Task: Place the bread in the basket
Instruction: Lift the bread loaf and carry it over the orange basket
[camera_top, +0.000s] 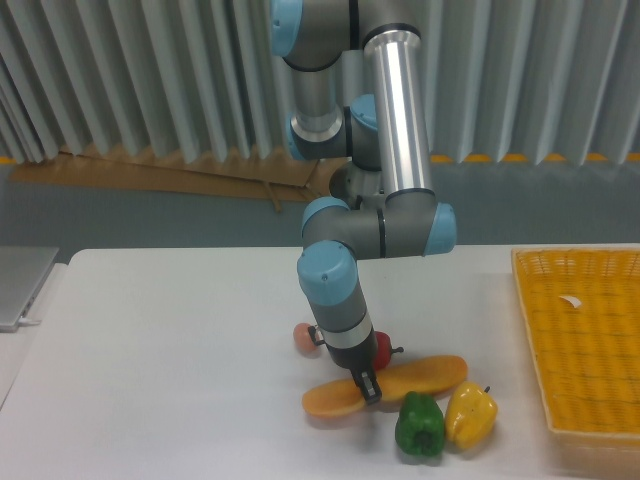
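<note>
The bread (425, 375), a long orange-tan loaf, lies slantwise on the white table near its front edge. My gripper (366, 388) points down onto the loaf left of its middle. One dark finger (371, 392) crosses the loaf's near side, and the other finger is hidden behind it. The jaws look shut on the loaf, which still rests on or just above the table. The yellow mesh basket (590, 340) stands at the right edge, well apart from the loaf.
A green pepper (420, 424) and a yellow pepper (470, 413) sit right in front of the loaf. A red fruit (382, 347) and a peach-coloured one (303, 336) lie just behind the gripper. A small white scrap (572, 300) lies in the basket.
</note>
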